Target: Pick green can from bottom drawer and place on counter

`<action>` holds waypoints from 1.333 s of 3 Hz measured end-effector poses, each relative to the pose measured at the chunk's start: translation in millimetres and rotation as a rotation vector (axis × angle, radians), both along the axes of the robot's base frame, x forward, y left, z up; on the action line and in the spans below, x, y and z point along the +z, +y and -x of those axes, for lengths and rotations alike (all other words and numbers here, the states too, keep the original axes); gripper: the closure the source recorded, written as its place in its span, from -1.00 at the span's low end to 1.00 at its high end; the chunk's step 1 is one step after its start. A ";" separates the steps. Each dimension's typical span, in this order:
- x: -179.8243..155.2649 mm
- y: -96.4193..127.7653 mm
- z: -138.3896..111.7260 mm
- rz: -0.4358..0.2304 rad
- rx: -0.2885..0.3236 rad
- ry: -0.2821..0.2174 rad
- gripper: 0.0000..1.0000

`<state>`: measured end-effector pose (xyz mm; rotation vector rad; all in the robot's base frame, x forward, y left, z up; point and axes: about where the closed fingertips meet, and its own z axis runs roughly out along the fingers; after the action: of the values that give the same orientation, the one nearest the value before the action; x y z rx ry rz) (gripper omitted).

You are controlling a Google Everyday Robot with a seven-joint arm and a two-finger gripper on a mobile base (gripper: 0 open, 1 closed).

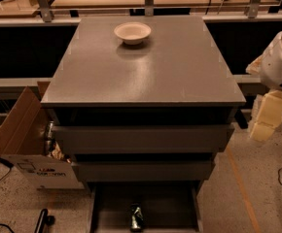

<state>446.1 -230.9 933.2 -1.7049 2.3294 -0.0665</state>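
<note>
Hovering at right, pincer [263, 126], green can [136, 217] below-left

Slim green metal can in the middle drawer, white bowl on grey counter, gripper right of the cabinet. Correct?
No: camera view shows the slim green metal can in the open dark grey bottom drawer, not the middle one. The gripper does hang right of the cabinet.
</note>
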 end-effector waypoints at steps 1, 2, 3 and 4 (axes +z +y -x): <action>-72.0 -23.5 6.4 -0.016 -0.019 0.062 -1.00; -129.6 -50.9 18.0 -0.136 0.006 0.086 -1.00; -131.1 -41.8 22.9 -0.221 0.064 0.075 -1.00; -169.5 -23.7 23.6 -0.178 0.176 0.165 -1.00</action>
<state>422.5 -254.6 763.7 -1.8771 2.2070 0.3158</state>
